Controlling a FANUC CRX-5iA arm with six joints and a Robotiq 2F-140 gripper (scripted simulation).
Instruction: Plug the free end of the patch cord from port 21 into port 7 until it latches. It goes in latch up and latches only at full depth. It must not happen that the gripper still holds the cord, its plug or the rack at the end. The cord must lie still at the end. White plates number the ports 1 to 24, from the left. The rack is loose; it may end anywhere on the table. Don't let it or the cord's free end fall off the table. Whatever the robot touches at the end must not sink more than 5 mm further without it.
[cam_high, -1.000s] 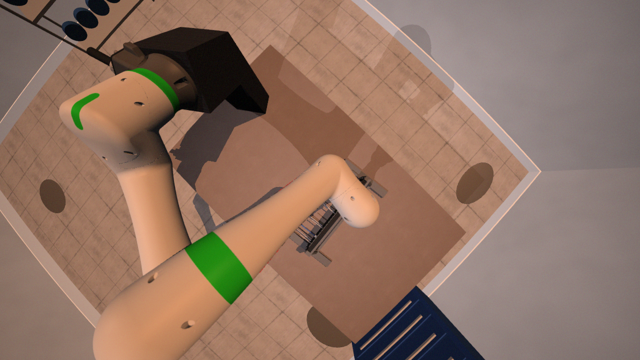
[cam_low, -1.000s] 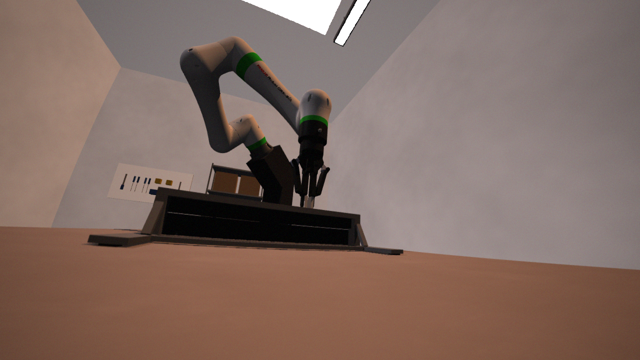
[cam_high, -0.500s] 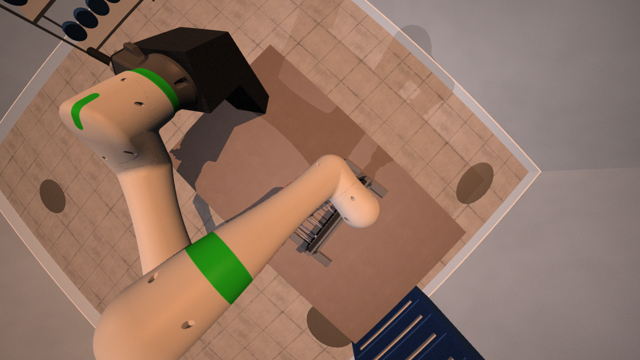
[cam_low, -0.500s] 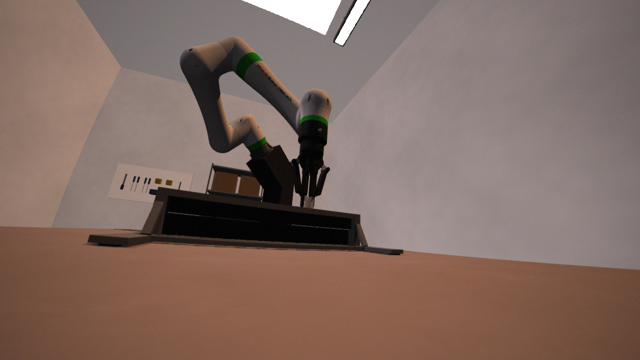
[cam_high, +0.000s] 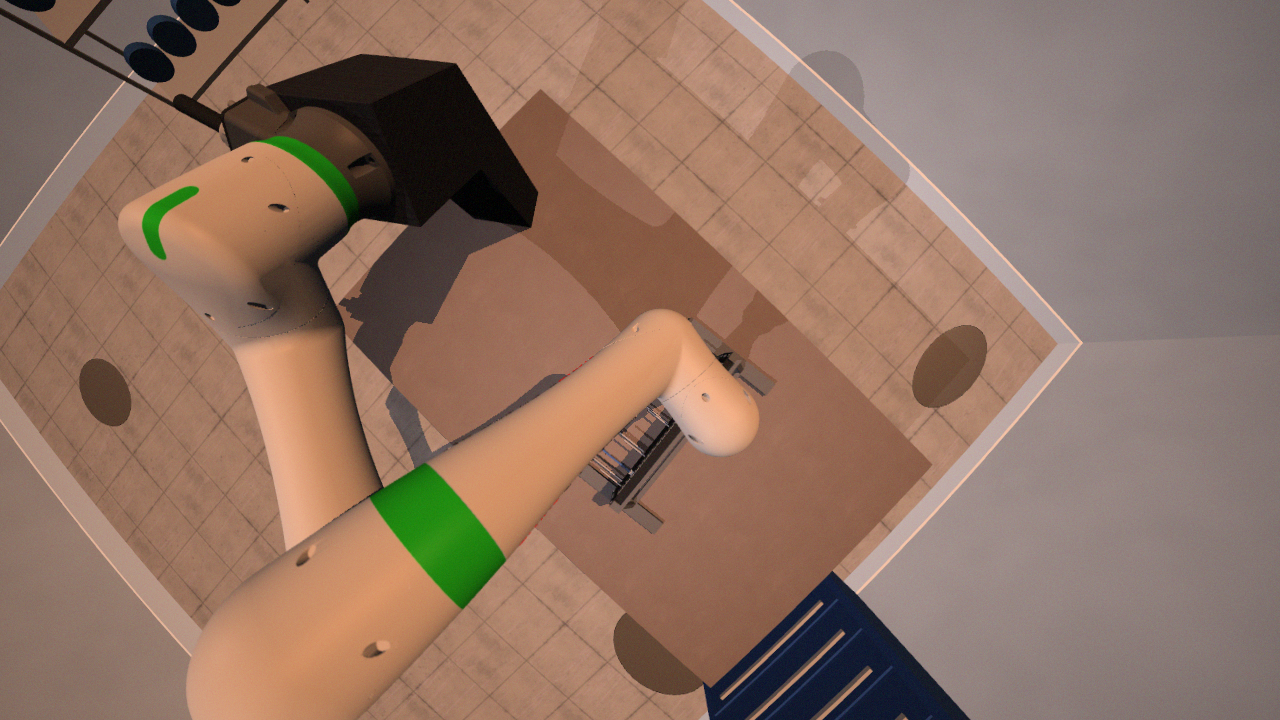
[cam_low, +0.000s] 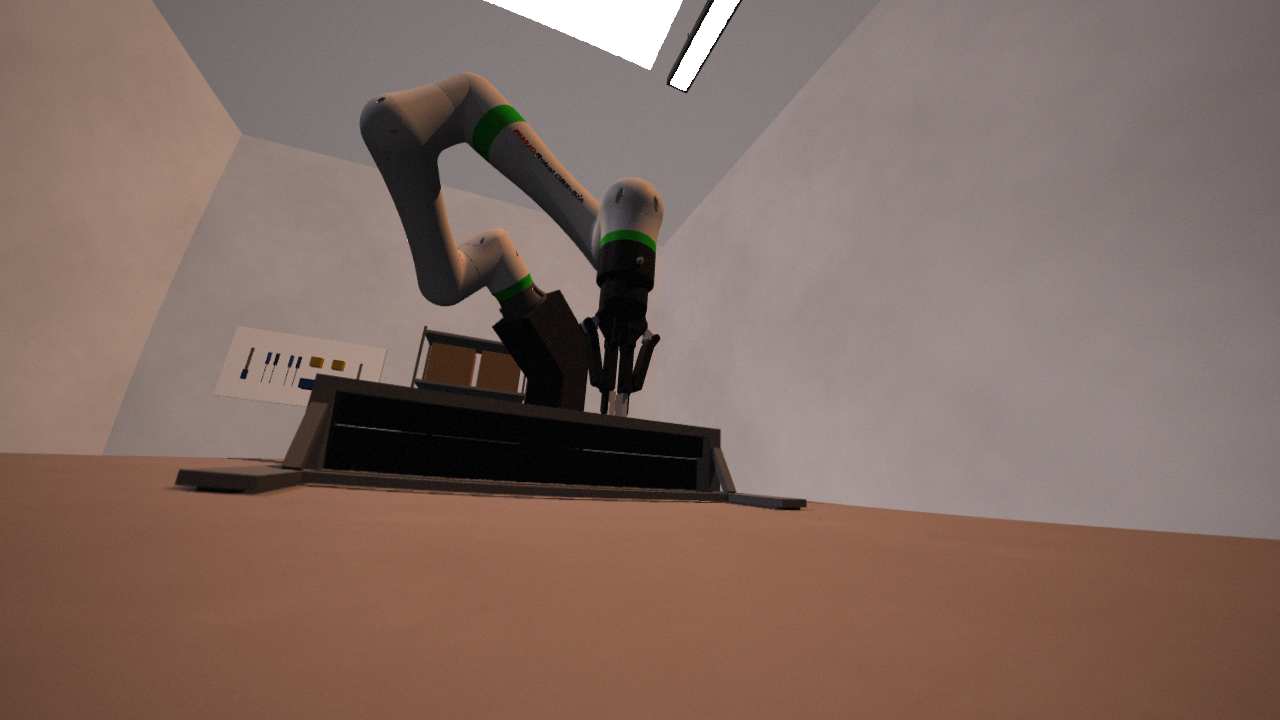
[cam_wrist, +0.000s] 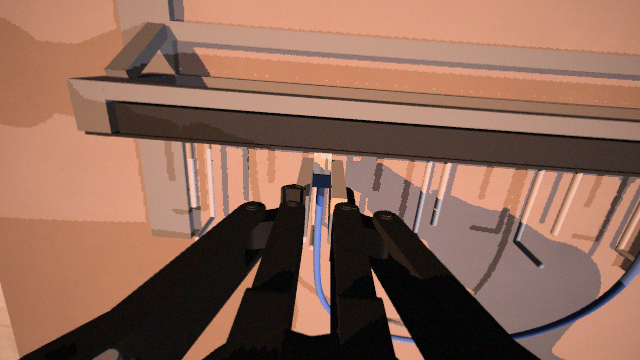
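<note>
Over the rack (cam_wrist: 320, 112), the gripper (cam_wrist: 322, 187) points down at the front side of the panel, its black fingers drawn nearly together. Between the tan pads sits the dark blue plug (cam_wrist: 321, 180) of the cord (cam_wrist: 318, 240); the fingers are clamped on it, one pad on each side. The plug's tip lies right at the lower edge of the rack's top bar, so the port itself is hidden and how deep the plug sits cannot be told, nor which port number it faces.

From the plug the blue cord runs down between the fingers, bends under the hand, and sweeps in a wide arc over the table (cam_wrist: 60, 250) to the right edge of the wrist view, rising there toward the far part of the rack. Thin pale and dark rods hang in a row below the bar, on both sides of the hand.

In the exterior view the rack (cam_low: 501, 407) shows as a long dark frame with flat feet resting on the table (cam_low: 626, 608), and the gripper (cam_low: 620, 404) comes down behind its top edge, right of the middle. From above, the wrist covers the middle of the rack (cam_high: 626, 474), which stands well inside the table (cam_high: 805, 501) edges.
</note>
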